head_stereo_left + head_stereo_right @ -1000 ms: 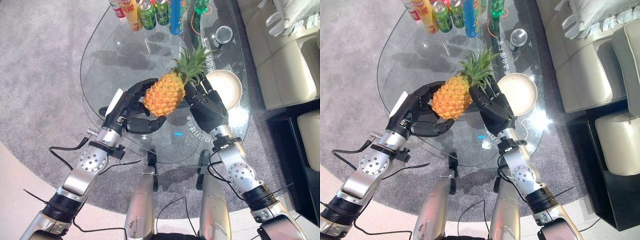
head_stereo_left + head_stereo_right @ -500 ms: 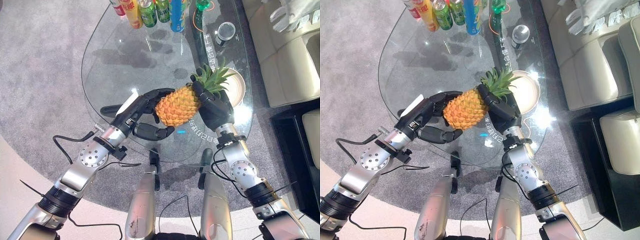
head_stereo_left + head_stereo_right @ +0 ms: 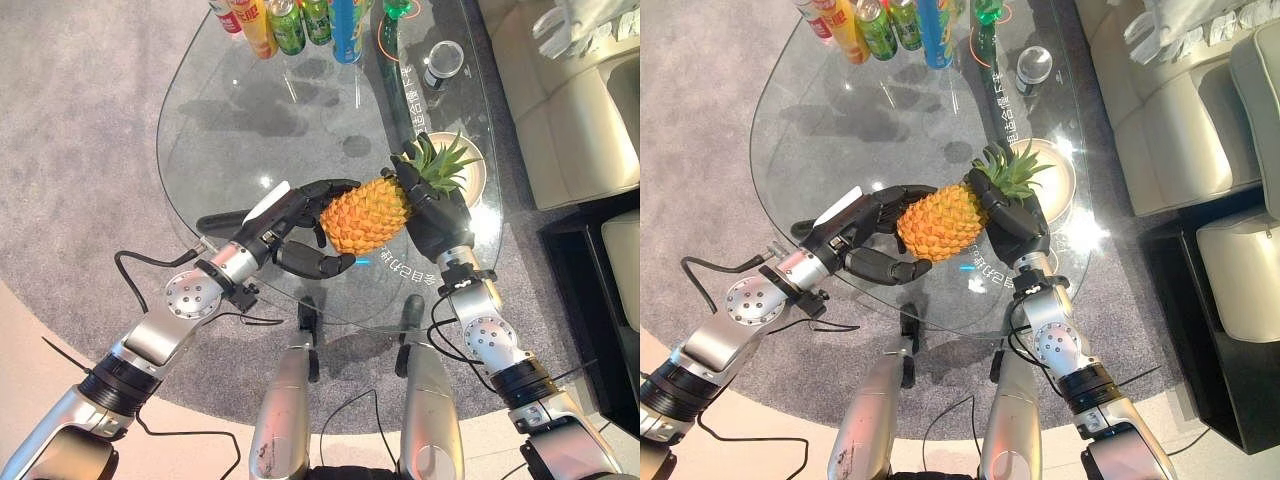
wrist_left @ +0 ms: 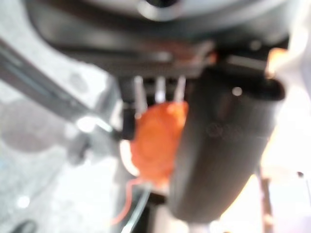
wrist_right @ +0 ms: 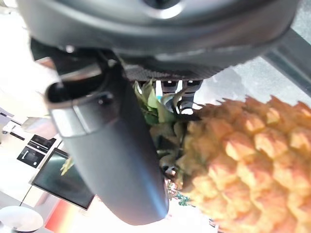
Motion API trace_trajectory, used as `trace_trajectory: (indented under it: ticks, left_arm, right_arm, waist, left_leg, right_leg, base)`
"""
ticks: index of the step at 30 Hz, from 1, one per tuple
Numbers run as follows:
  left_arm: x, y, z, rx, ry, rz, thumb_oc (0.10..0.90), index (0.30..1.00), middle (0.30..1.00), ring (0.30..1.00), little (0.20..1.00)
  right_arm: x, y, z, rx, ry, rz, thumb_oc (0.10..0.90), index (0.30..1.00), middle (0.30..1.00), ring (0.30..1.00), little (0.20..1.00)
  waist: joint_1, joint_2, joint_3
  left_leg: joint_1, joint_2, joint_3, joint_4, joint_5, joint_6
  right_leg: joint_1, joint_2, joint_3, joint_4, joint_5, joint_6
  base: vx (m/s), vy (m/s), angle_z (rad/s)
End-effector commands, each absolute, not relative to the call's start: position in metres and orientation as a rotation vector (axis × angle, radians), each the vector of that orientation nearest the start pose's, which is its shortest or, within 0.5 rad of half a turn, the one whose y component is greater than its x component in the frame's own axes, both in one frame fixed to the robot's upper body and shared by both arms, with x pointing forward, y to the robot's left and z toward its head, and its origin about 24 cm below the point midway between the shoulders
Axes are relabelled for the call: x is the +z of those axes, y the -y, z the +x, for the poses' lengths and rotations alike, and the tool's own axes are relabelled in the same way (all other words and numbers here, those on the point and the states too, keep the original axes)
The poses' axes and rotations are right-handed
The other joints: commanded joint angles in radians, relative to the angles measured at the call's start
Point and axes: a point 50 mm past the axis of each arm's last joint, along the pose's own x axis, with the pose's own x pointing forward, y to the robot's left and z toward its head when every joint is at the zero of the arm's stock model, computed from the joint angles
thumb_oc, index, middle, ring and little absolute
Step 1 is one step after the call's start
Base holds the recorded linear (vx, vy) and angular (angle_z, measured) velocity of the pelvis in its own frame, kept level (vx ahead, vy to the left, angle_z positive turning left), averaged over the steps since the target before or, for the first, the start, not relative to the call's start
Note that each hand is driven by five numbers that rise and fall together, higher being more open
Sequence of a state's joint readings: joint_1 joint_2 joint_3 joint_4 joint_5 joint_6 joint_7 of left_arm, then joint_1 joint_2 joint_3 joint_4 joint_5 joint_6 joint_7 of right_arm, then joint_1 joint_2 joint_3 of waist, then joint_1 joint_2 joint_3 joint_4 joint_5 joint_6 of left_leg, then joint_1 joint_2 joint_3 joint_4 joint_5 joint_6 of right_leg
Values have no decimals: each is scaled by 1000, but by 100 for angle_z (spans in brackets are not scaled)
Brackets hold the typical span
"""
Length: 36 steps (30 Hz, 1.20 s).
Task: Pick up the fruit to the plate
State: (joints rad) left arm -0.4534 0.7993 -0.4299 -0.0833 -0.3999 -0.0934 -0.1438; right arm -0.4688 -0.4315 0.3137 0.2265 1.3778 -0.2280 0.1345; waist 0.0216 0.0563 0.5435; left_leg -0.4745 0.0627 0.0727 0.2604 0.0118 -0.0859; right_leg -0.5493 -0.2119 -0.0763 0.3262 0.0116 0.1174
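We have the pineapple (image 3: 367,213) lifted off the glass worktop (image 3: 250,120), held by one hand: our left hand (image 3: 290,228) curls round its base, our right hand (image 3: 432,215) is still open just below the leafy crown. The plate (image 3: 477,165) lies at two o'clock of the fruit, under the leaves. Pickup looks done; we judge carrying over, lowering and release remain.

Pineapple (image 3: 368,213): held above the glass table (image 3: 230,130), lying sideways between both hands, leafy crown over the plate (image 3: 478,170).
Left hand (image 3: 290,225): fingers curled round the fruit's base, thumb beneath it.
Right hand (image 3: 437,222): fingers still open round the crown end.
Cans and bottles (image 3: 290,22): well beyond the fingertips, at the table's far edge.
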Motion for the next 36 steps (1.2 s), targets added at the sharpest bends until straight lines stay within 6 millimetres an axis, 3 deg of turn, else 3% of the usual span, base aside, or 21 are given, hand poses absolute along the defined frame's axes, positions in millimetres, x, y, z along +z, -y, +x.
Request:
trace_trajectory:
  ticks: [1,14,29,31,32,33,36]
  left_arm:
    - [202,-116,262,-851,605,422,100,300,300,300,200]
    - [200,-116,261,-835,596,405,100,300,300,300,200]
    - [196,-122,266,-765,552,371,100,300,300,300,200]
    - [195,-123,267,-757,546,372,295,467,467,467,395]
    - [194,-123,267,-753,544,373,446,596,596,596,546]
    - [193,-124,269,-743,536,378,800,900,900,900,900]
    - [193,-125,270,-732,531,377,800,900,900,900,900]
  right_arm:
    - [208,152,331,547,555,869,100,300,300,300,200]
    - [226,153,316,548,739,896,100,300,300,300,200]
    - [234,146,303,599,810,864,100,300,300,300,200]
    - [234,146,303,600,812,860,100,300,300,300,200]
    - [234,147,303,599,813,858,100,300,300,300,200]
    - [235,147,303,597,814,853,100,300,300,300,200]
    - [236,148,302,594,814,848,100,300,300,300,200]
  waist:
    - [-11,33,-23]
    - [-15,37,-23]
    - [-19,37,-23]
    - [-19,37,-23]
    - [-19,36,-23]
    - [-20,35,-23]
    - [-20,33,-23]
  left_leg:
    - [-36,-159,66,79,-98,80]
    - [-42,-160,67,76,-97,82]
    - [-31,-158,73,65,-91,80]
    - [-30,-158,72,63,-91,80]
    - [-29,-158,72,62,-90,81]
    - [-28,-158,72,62,-89,80]
    - [-29,-156,73,62,-88,80]
  right_leg:
    - [55,112,-93,-62,-31,-47]
    - [49,114,-88,-65,-30,-46]
    - [57,115,-92,-73,-28,-48]
    - [58,116,-92,-73,-28,-48]
    - [59,116,-93,-74,-28,-48]
    - [60,118,-94,-73,-29,-48]
    - [60,120,-95,-72,-29,-49]
  base:
    - [0,0,0]
    - [0,0,0]
    - [0,0,0]
    - [0,0,0]
    - [0,0,0]
    - [0,0,0]
    - [0,0,0]
